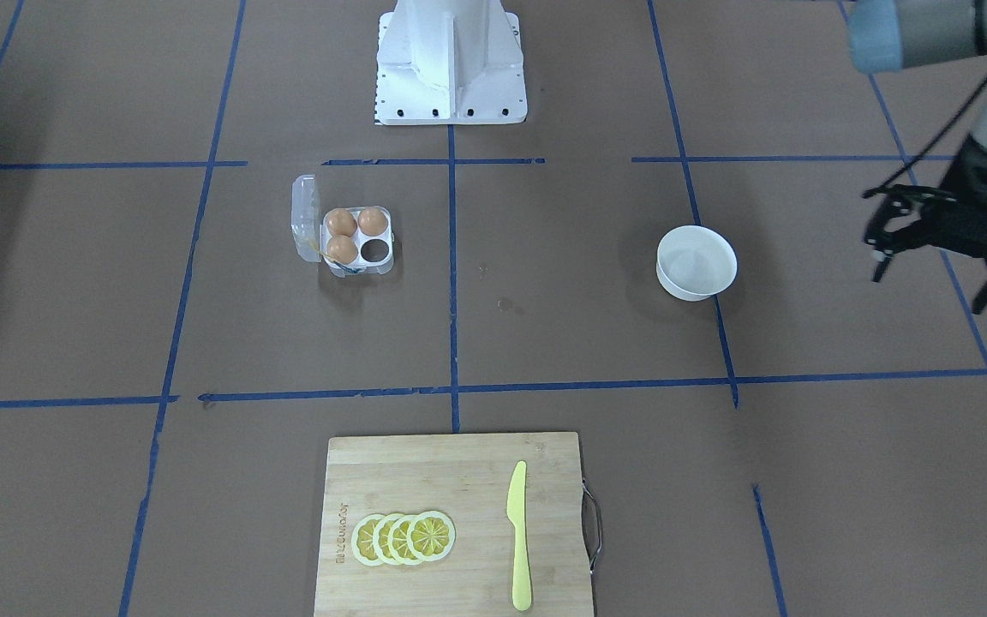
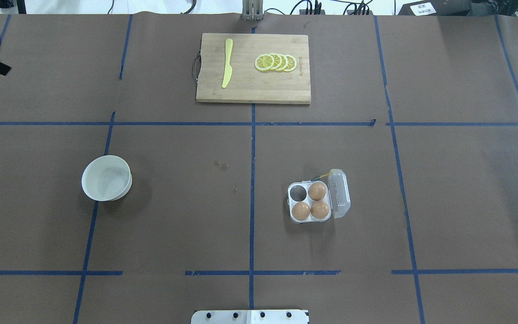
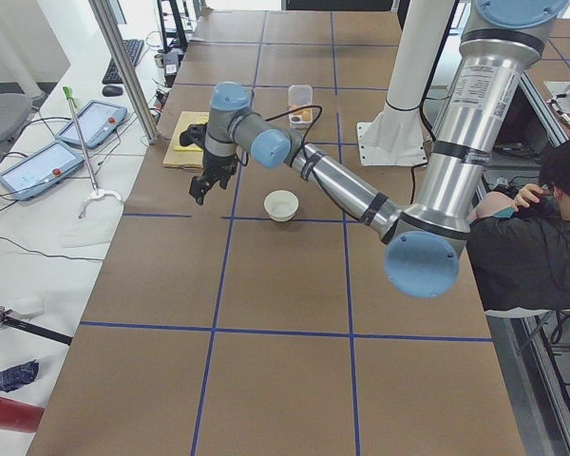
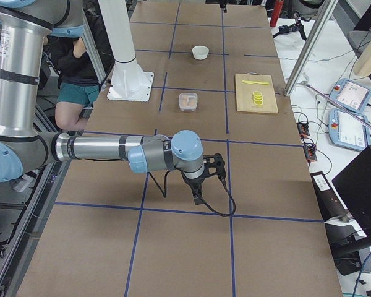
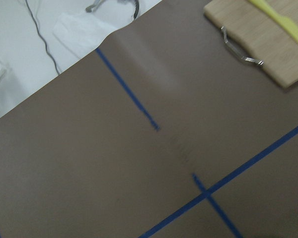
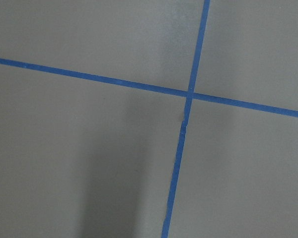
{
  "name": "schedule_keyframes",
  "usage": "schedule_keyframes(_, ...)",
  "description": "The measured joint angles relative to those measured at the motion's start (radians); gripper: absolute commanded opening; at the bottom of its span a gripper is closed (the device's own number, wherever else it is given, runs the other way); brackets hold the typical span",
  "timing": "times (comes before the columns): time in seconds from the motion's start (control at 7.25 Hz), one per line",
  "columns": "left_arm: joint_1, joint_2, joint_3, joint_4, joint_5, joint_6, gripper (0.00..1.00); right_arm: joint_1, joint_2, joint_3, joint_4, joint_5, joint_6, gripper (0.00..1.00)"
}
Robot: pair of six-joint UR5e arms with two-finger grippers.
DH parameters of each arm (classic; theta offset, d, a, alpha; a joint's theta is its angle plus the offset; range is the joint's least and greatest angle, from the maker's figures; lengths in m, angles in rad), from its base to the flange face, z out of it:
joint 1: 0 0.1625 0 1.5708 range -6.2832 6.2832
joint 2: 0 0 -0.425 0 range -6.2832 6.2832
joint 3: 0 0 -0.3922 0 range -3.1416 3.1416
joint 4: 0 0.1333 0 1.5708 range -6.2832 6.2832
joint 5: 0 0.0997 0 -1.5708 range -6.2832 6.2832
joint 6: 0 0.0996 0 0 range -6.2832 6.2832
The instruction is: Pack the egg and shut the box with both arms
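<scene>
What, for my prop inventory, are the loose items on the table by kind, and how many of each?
Eggs: 3
Egg carton: 1
White bowl: 1
Cutting board: 1
Yellow knife: 1
Lemon slices: 4
Total: 11

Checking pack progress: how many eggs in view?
3, all in the box: one egg in the far cell beside the lid, two eggs in the near cells. Fourth cell empty; none visible elsewhere.
</scene>
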Motion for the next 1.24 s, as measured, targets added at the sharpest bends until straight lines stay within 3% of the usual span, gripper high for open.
schedule_keyframes(0.28, -0.174, 0.097, 0.108, 0.009, -0.064, 0.223, 1.0, 0.0, 0.004, 0.004, -0.001, 0.002, 0.035, 1.0)
schedule_keyframes(0.69, -0.352, 0.225, 0.149, 0.127, -0.182, 0.272, 1.0, -0.037, 0.006, 0.025, 0.001, 0.011, 0.125, 1.0)
schedule_keyframes(0.97, -0.409, 0.235, 0.138, 0.224, -0.214, 0.266, 1.0, -0.133, 0.006, 0.095, 0.005, 0.012, 0.276, 1.0)
schedule_keyframes(1.24, -0.42, 0.241, 0.113, 0.239, -0.21, 0.207, 1.0, -0.271, 0.006, 0.143, 0.097, 0.005, 0.499, 1.0)
